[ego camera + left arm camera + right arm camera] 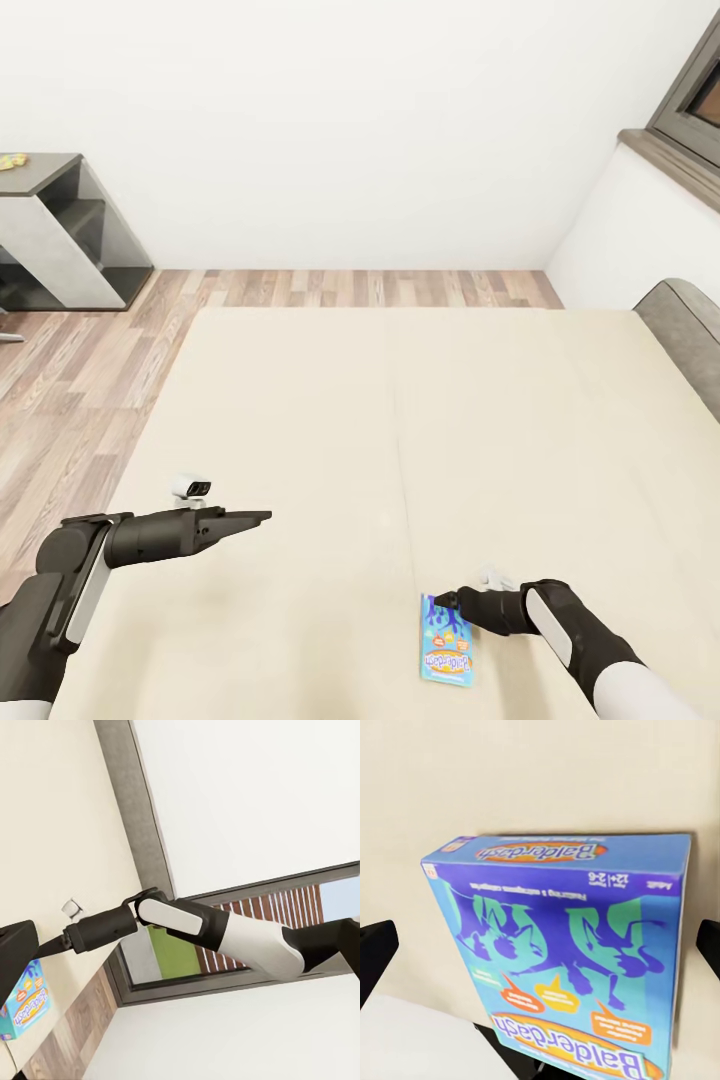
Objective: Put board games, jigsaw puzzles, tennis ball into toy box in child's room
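Note:
A blue Balderdash board game [447, 641] lies flat on the cream bed [300, 420] near its front edge. My right gripper [446, 600] is at the box's far short end, open, with one finger on each side of the box. In the right wrist view the board game [562, 967] sits between the two dark fingertips [373, 952], and I cannot tell whether they touch it. My left gripper [262, 517] hovers over the bed's left part with nothing in it, open by its wrist view. The left wrist view catches the board game [22, 1009] and my right arm [225, 934].
A grey shelf unit [60, 230] stands on the wood floor at the far left, with a small yellow thing [12, 160] on its top. The grey headboard [690, 330] and a window [695, 90] are at the right. White walls stand behind the bed.

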Tool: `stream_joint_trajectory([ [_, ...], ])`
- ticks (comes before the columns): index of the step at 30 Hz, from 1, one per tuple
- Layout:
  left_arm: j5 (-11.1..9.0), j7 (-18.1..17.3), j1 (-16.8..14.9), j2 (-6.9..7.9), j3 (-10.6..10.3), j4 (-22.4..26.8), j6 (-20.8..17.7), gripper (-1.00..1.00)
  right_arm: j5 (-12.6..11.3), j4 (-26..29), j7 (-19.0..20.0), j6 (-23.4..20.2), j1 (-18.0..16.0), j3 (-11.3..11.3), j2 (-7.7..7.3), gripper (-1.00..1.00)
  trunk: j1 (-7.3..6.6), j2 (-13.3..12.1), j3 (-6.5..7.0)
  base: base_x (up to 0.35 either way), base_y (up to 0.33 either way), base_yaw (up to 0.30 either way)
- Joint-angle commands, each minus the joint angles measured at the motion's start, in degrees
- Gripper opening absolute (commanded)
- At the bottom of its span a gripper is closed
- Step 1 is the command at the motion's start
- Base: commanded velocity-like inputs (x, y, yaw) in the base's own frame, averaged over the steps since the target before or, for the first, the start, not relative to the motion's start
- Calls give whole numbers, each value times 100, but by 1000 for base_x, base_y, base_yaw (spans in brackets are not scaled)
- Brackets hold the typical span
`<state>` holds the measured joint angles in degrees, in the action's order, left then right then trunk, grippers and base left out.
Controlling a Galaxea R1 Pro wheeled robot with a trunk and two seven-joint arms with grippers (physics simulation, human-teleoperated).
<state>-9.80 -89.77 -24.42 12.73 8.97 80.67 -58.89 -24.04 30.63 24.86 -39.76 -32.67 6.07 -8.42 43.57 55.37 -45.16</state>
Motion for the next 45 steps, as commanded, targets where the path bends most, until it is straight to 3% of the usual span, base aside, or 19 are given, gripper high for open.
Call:
stream_joint_trajectory([
  [1, 4, -23, -2, 1, -1, 2, -61, 100, -3, 5, 10, -14, -2, 26, -5, 100, 0, 3, -7, 0, 0, 0],
  [25, 4, -23, -3, 1, -1, 2, -61, 100, 4, 5, 10, -17, -2, 26, -5, 100, 0, 3, -156, 0, 0, 0],
  [45, 13, -23, -2, 1, -1, 2, -61, 100, 5, 5, 10, -8, -2, 27, -10, 100, 0, 3, -173, 0, 0, 0],
])
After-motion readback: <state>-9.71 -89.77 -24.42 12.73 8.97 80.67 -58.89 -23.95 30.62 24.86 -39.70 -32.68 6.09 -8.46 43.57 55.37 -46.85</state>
